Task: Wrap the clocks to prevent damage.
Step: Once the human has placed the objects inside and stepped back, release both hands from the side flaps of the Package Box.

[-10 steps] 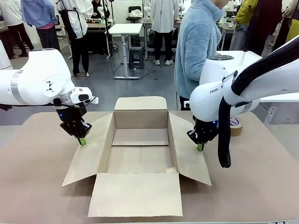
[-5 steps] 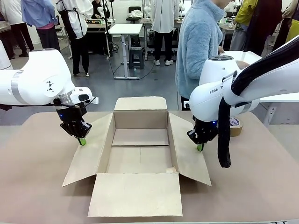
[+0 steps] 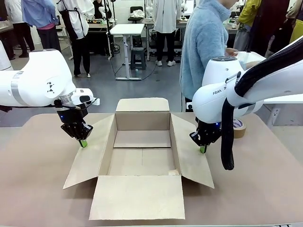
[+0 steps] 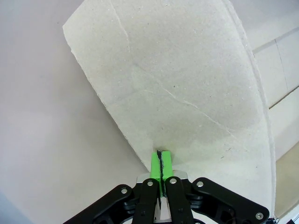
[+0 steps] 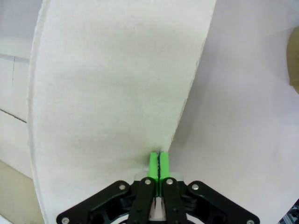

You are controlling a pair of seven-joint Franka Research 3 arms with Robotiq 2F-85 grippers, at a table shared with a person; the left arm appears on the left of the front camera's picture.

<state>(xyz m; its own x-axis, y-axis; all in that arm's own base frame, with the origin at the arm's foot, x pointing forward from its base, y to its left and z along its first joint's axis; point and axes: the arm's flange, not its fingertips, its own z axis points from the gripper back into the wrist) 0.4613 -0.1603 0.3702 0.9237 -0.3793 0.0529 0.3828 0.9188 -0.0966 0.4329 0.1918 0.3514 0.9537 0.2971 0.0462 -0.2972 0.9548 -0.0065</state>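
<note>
open brown cardboard box [image 3: 142, 163], floor bare; left gripper [image 3: 83, 143] and right gripper [image 3: 202, 149], pads pinched together, empty, each touch a side flap; where the clocks are cannot be told; packing seemingly not begun

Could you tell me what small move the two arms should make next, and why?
Probably just hold position: the shut left tool and right tool sit at the outer edges of the left flap and right flap of the cardboard box, which lies open and empty, while the person faces away.
</note>
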